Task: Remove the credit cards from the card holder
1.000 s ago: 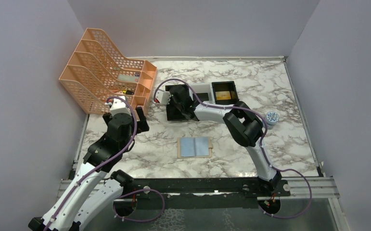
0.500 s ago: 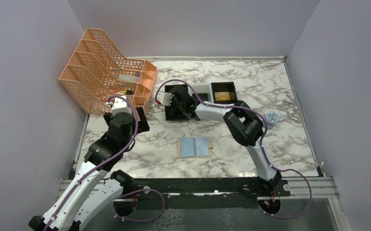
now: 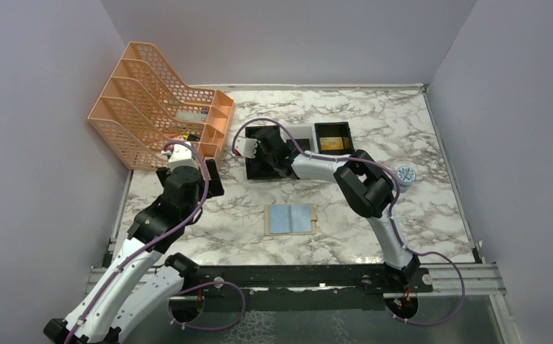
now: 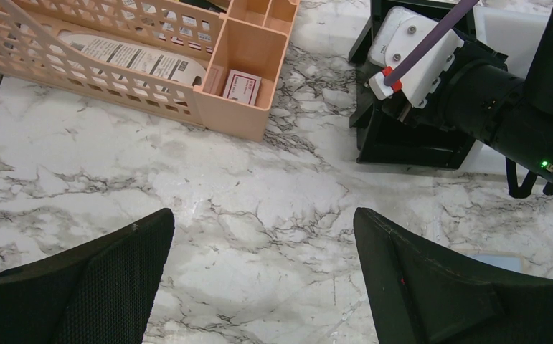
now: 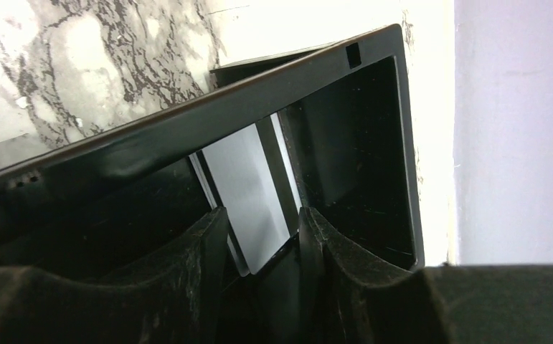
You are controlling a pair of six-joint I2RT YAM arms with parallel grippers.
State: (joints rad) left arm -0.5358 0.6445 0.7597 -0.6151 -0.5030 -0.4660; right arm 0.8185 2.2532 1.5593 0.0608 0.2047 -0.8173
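Note:
The card holder (image 3: 290, 218) lies open on the marble, grey-blue faces up, in the middle of the table, with neither gripper near it. My right gripper (image 3: 260, 159) reaches down into the left black tray (image 3: 270, 172). In the right wrist view its jaws (image 5: 262, 215) stand apart, and a pale grey credit card (image 5: 248, 186) rests loose inside the tray (image 5: 345, 143) between them. A yellow card (image 3: 333, 142) lies in the second black tray (image 3: 333, 127). My left gripper (image 4: 262, 218) hangs wide open over bare marble near the orange organiser.
An orange mesh file organiser (image 3: 158, 107) stands at the back left, with a small red-and-white box (image 4: 242, 86) in its front compartment. A white tray (image 3: 302, 135) sits between the black ones. A small round blue-and-white tin (image 3: 405, 174) rests at the right.
My right gripper's jaws have parted inside the black tray, letting go of the grey card. The left arm has stayed where it was.

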